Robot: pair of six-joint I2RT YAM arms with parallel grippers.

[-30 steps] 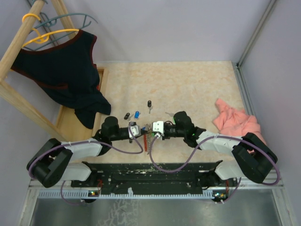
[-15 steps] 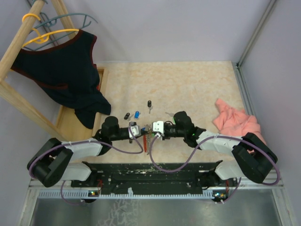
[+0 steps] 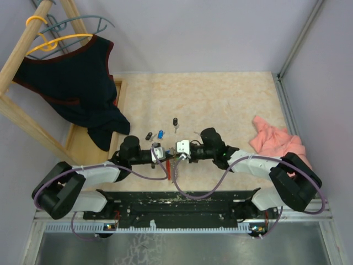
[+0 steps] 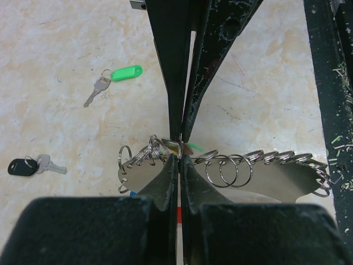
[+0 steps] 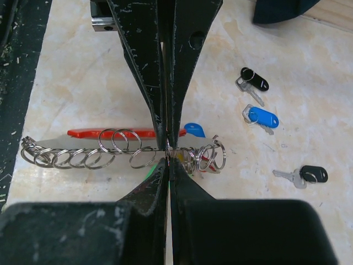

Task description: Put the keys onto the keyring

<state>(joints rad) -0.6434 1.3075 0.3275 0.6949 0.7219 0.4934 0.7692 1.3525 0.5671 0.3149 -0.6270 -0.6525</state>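
With both grippers meeting nose to nose mid-table (image 3: pixel 231 105), the keyring (image 3: pixel 172 164) is held between them. Left gripper (image 4: pixel 180 146) is clamped tight on its row of split rings (image 4: pixel 229 168); right gripper (image 5: pixel 167 148) is clamped on the same row from the opposite side.

Long axis runs crosswise to both finger pairs in the wrist views, roughly near-to-far from above.

Loose keys lie on the far side of the grippers. Black key (image 3: pixel 149 135) and blue key (image 3: pixel 160 133) are nearer the left gripper; second black key (image 3: pixel 175 122) is roughly between. Neither tool is free, so one must let go to fetch, probably the left.

View gaps:
- Green key (image 4: pixel 118 73) reads clearly only on left wrist.
- Red band (image 5: pixel 105 133) shows full length only on right wrist.
- Left wrist does show the grey toothed strip (image 4: pixel 276 182).
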